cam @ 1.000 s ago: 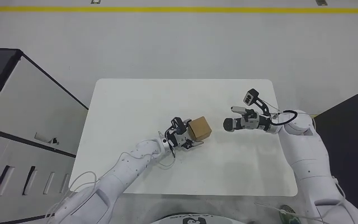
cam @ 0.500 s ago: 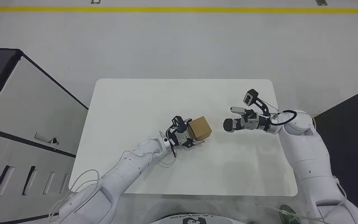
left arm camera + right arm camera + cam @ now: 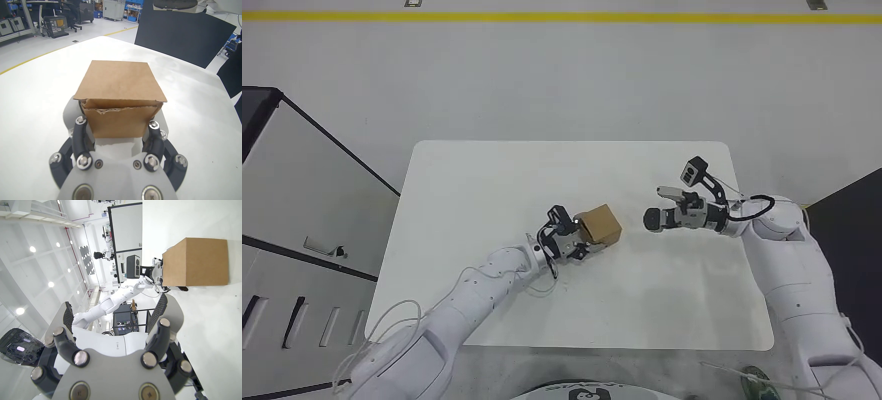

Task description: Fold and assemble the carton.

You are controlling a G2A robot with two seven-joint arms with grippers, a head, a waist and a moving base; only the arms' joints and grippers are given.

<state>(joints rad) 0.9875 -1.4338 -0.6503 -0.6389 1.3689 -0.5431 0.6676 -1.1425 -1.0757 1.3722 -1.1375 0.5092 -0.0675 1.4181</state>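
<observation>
You have a white tabletop [image 3: 492,200] with rounded corners. A grey cabinet [image 3: 292,190] stands on the floor off its 9 o'clock edge.

The carton [image 3: 599,225] sits close to the middle of the tabletop, a touch toward 2 o'clock from centre, and turned so its corners point roughly at 12, 3, 6 and 9. It is a plain brown box already standing as a cube, with its base on the surface. The left wrist view shows its top flap lying flat. The edge of that flap nearest the camera is ragged and overhangs the wall below, which is torn along its rim.

Your left pincer [image 3: 577,240] meets the carton from its 8 o'clock side, low over the tabletop. It is closing on the carton, with one of its fingers [image 3: 80,125] at each side of the near wall.

Your right pincer [image 3: 652,219] hovers at the carton's 3 o'clock, apart from it and pointing toward it. It is released, its ribbed fingers [image 3: 160,306] spread wide with nothing between them.
</observation>
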